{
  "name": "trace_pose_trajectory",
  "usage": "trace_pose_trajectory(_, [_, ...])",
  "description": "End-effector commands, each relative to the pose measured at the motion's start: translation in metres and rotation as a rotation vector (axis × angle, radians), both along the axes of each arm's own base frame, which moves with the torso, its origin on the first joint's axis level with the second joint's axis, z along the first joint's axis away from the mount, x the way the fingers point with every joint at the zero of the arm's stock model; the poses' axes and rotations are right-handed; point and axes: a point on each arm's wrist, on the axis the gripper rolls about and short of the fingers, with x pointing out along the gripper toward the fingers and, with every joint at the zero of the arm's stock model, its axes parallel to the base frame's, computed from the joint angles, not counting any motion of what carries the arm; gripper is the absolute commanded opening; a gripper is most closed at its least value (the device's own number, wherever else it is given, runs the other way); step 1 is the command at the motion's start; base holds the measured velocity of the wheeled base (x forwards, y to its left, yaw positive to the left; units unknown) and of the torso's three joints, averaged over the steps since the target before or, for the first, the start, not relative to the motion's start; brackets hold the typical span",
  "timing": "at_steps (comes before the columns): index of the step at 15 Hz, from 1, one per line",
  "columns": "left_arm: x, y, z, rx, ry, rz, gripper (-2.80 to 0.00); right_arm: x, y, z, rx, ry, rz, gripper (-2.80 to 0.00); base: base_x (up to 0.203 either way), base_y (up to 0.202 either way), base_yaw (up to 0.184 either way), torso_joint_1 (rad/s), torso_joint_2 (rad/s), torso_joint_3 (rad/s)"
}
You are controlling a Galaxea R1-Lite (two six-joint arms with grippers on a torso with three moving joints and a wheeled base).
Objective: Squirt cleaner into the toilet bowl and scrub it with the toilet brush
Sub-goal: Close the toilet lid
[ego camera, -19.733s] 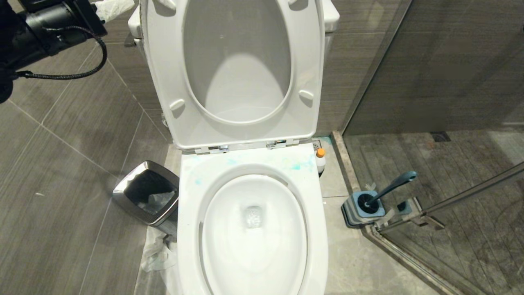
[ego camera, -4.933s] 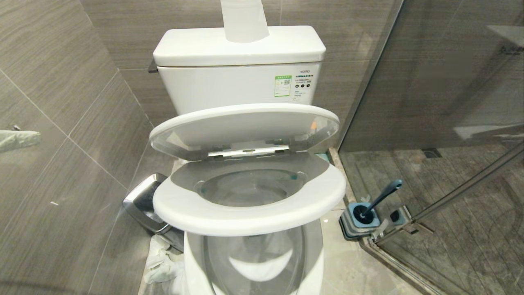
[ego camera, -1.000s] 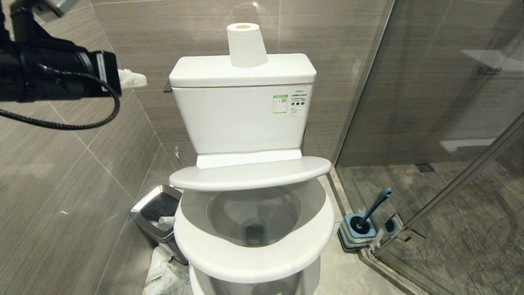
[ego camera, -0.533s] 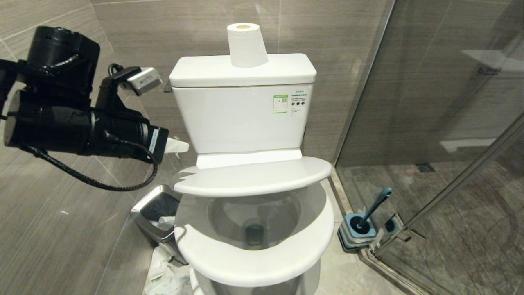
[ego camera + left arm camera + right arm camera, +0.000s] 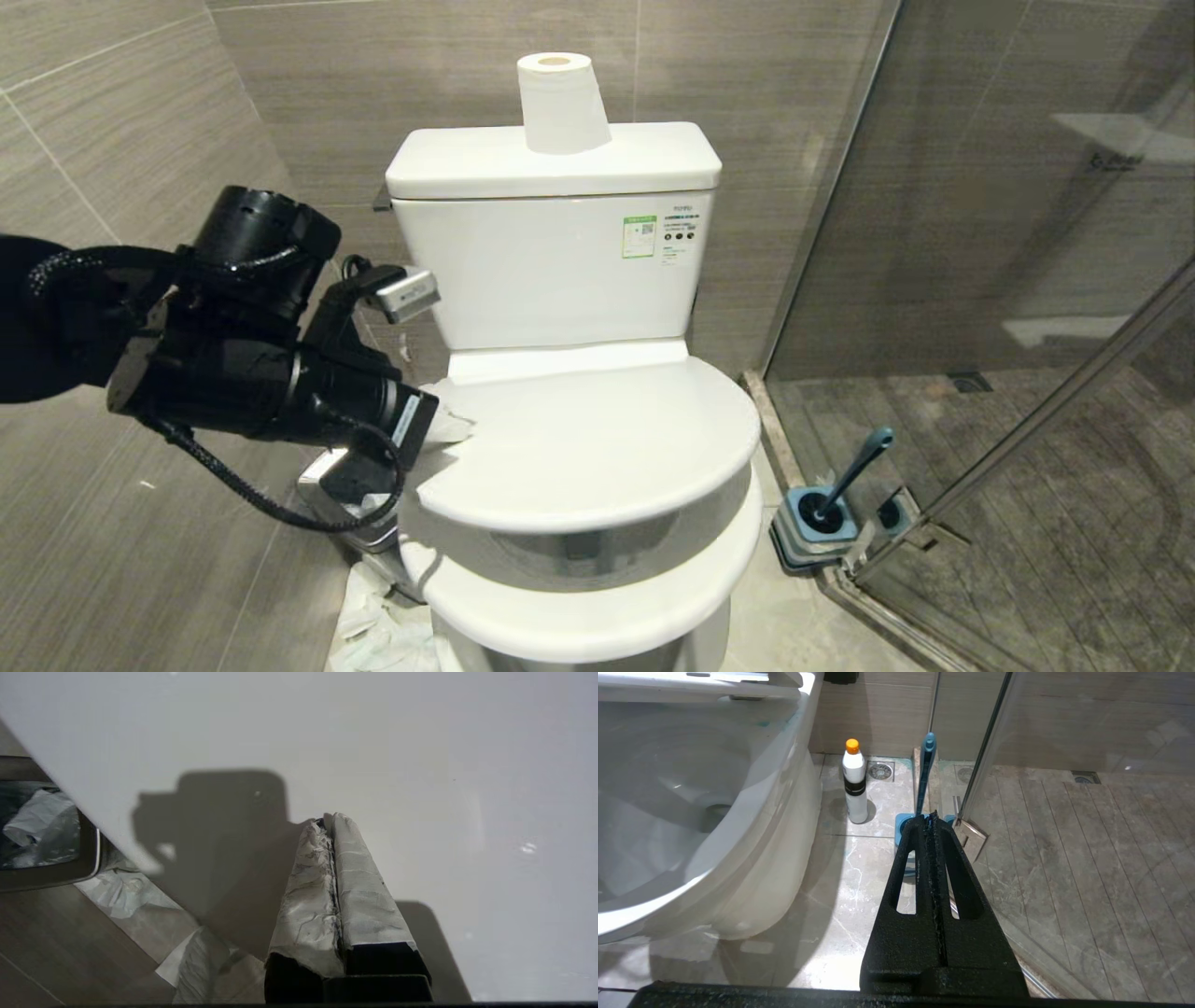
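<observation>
The toilet bowl (image 5: 752,826) is covered from above: its white lid (image 5: 597,439) slants up over the seat (image 5: 597,607), with a wide gap left between them at the front. My left gripper (image 5: 456,427), fingers wrapped in white tape, is shut and empty at the lid's left edge, its tip (image 5: 329,820) right over the lid's top. Whether it touches I cannot tell. The toilet brush (image 5: 854,471) leans in its blue-grey holder (image 5: 820,527) on the floor to the right. The cleaner (image 5: 855,781) stands by the bowl's base. My right gripper (image 5: 930,816) is shut, empty, low beside the bowl.
A steel-rimmed bin (image 5: 369,537) with crumpled paper stands left of the toilet, partly behind my left arm. A paper roll (image 5: 560,98) sits on the tank (image 5: 551,271). A glass shower partition (image 5: 980,233) closes off the right side. White sheeting (image 5: 373,625) lies on the floor.
The lid has dropped from half-raised to a lower slant over the seat. My left arm has come down and to the right, ending at the lid's left edge.
</observation>
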Motion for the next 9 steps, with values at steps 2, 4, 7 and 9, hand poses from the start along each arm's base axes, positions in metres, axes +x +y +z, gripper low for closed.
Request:
trace_pose_trajectory(2, [-0.007, -0.003, -0.018, 0.018, 0.071, -0.015, -2.80, 0.000, 0.000, 0.000, -0.001, 0.001, 0.000, -2.80, 0.000, 0.000, 0.000, 0.000, 0.00, 0.000])
trace_pose_trajectory(4, [-0.008, -0.003, -0.023, 0.015, 0.102, 0.001, -2.80, 0.000, 0.000, 0.000, -0.001, 0.001, 0.000, -2.80, 0.000, 0.000, 0.000, 0.000, 0.00, 0.000])
trace_pose_trajectory(7, [-0.010, -0.005, -0.039, 0.010, 0.103, -0.003, -2.80, 0.000, 0.000, 0.000, -0.001, 0.001, 0.000, -2.80, 0.000, 0.000, 0.000, 0.000, 0.00, 0.000])
trace_pose_trajectory(9, [-0.015, -0.008, -0.052, 0.011, 0.117, -0.012, -2.80, 0.000, 0.000, 0.000, -0.001, 0.001, 0.000, -2.80, 0.000, 0.000, 0.000, 0.000, 0.00, 0.000])
